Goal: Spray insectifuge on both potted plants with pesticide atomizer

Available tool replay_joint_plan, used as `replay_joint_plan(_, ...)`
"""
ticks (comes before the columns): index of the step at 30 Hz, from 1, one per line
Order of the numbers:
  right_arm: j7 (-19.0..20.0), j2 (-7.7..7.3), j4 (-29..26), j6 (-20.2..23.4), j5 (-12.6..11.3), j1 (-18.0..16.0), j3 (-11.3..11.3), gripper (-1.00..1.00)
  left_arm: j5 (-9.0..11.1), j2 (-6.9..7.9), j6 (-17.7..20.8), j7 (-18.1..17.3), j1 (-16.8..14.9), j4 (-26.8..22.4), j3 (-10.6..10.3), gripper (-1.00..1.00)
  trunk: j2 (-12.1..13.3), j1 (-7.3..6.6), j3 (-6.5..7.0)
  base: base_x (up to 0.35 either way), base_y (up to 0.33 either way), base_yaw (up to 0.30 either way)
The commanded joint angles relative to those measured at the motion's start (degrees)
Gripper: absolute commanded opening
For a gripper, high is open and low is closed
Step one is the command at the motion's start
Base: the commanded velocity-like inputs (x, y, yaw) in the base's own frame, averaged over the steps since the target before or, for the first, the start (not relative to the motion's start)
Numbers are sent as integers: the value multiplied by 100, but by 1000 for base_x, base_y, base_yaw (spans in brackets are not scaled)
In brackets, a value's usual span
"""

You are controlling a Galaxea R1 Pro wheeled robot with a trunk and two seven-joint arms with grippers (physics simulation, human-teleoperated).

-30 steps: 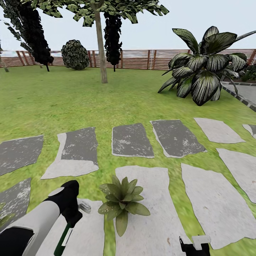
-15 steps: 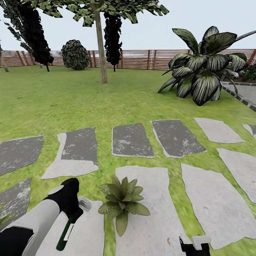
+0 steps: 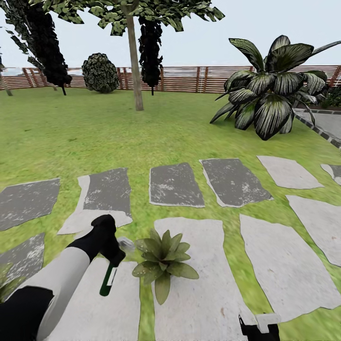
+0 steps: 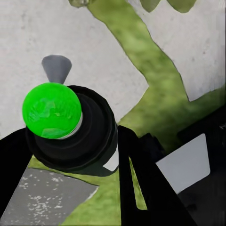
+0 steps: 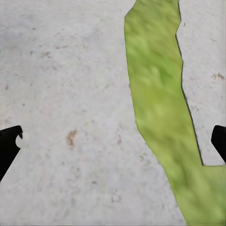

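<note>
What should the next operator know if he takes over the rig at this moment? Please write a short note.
Left claw: shut on the pesticide atomizer, held off the ground, black head up and next to the potted plant, dark-green body hanging down.
Right claw: open and holding nothing, low above a pale stepping stone.
Things: one potted plant stands on the near pale stone, just right of the atomizer. A second rosette's leaf tips seem to show at the view's lower left edge.
Done: atomizer picked up and brought to the plant.
Left: no spray is visible yet; cover this plant, then the other.

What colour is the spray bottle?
Dark green with a black head, best in the head view: spray bottle.
</note>
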Motion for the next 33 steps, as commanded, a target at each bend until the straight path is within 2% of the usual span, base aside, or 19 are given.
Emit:
replay_joint_plan(1,-10,0,3,-16,-55,-2,53,100,-60,-52,40,-160,-118,17,-37,-100,-2,-1,-6,-8,0,0)
replay_joint_plan(4,-10,0,-2,-17,-55,-2,53,100,-69,-248,48,-246,-259,40,-59,-100,-2,-1,-6,-3,0,0)
replay_joint_plan(5,-10,0,-3,-16,-55,-2,53,100,-67,-369,51,-259,-284,44,-133,-100,-2,-1,-6,0,0,0)
replay_joint_plan(8,-13,0,-4,-20,-55,-2,50,100,-131,-510,76,-269,-310,48,-380,-100,-2,-1,-6,0,0,0)
replay_joint_plan(9,-16,0,-5,-21,-55,-2,50,100,-240,-537,87,-270,-343,57,-446,-100,-2,-1,-6,0,0,0)
replay_joint_plan(12,-19,-2,-5,-20,-55,-2,50,100,-328,-524,94,-278,-367,63,-482,-100,-2,-1,-6,0,0,0)
replay_joint_plan(22,-11,-2,-5,-21,-55,-2,53,100,-339,-485,94,-280,-317,64,-445,-100,-2,-1,-6,0,0,5)
replay_joint_plan(27,-10,0,-5,-20,-55,-2,53,100,-339,-486,103,-280,-319,64,-444,-100,-2,-1,-6,4,-6,201)
replay_joint_plan(33,-5,0,-5,-19,-55,-2,53,100,-339,-486,103,-280,-328,59,-444,-100,-2,-1,-6,127,-203,31)
